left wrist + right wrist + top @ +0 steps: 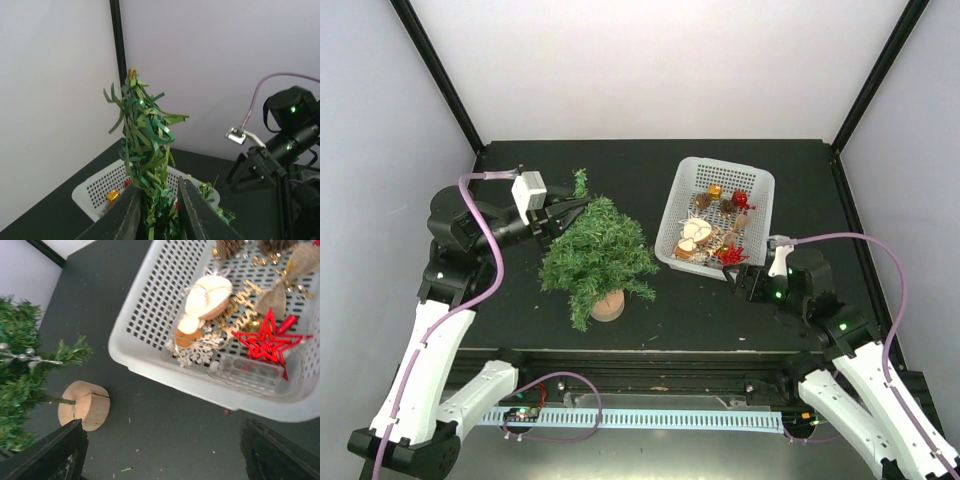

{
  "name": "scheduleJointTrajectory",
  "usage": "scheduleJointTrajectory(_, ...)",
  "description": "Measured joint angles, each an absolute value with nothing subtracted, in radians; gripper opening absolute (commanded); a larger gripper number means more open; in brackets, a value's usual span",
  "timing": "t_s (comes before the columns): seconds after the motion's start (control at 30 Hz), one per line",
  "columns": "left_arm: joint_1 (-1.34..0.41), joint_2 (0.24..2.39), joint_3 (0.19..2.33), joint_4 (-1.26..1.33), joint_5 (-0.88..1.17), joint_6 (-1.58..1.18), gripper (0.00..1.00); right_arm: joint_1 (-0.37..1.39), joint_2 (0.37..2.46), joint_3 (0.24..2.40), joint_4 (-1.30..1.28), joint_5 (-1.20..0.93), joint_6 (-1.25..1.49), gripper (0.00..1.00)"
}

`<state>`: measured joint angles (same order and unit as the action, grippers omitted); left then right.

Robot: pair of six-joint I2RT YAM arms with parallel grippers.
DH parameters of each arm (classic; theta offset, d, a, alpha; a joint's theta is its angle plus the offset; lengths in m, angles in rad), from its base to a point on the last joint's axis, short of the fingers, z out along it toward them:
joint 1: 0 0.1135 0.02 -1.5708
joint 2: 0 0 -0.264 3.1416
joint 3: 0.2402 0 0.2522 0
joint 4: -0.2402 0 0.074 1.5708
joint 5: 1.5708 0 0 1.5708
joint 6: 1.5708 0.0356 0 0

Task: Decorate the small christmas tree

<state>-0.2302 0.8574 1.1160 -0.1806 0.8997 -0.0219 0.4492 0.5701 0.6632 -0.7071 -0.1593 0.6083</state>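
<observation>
Step in hand: hanging ornaments, with one arm at the tree and the other at the supply. Far left of the top view, the left gripper (558, 214) reaches in sideways to the upper part of the small christmas tree (596, 256). The tree is a dark green bristly cone standing upright left of centre on the black table (720, 315), its round pale wooden base (608, 306) toward lower middle. In the left wrist view the two black fingers (129, 216) sit close on either side of the tree's thin green top, with a narrow gap and foliage between them – pinching or slack, cannot tell. A gold speck (132, 74) sits at the very tip, too small to name. A silver bead strand (17, 358) lies across a branch in the right wrist view, so some decoration is on. Right of the tree and apart from it, the white perforated plastic basket (670, 220) holds the stock: pale wooden slices (207, 292), a white snowflake (197, 353) and a red openwork star (270, 342). Lower right, the right gripper (742, 278) hangs at the basket's near corner, jaws spread wide with nothing in them. Next move, my read: the right arm drops into the basket and closes on one piece – the red star looks easiest, lying on top. It then carries the piece left to a bare branch. Thin flat pieces call for a low, precise pinch.
</observation>
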Motion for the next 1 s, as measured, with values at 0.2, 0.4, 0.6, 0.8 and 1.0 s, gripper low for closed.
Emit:
scheduleJointTrajectory(0.2,-0.22,0.81,1.124,-0.272,0.856,0.022,0.26,0.449,0.607,0.761,-0.72,-0.184,0.554,0.84)
scheduleJointTrajectory(0.4,-0.203,0.774,1.166,-0.353,0.79,0.05,0.49,0.449,0.654,0.807,-0.717,-0.198,0.516,0.84)
scheduleJointTrajectory(0.6,-0.194,0.754,1.232,-0.426,0.767,0.057,0.6,0.449,0.668,0.789,-0.694,-0.229,0.496,0.84)
scheduleJointTrajectory(0.8,-0.16,0.745,1.336,-0.48,0.747,0.049,0.69,0.48,0.677,0.783,-0.682,-0.236,0.465,0.83)
scheduleJointTrajectory(1.0,-0.11,0.743,1.438,-0.557,0.653,0.049,0.7,0.806,0.796,0.889,-0.71,-0.067,0.426,0.82)
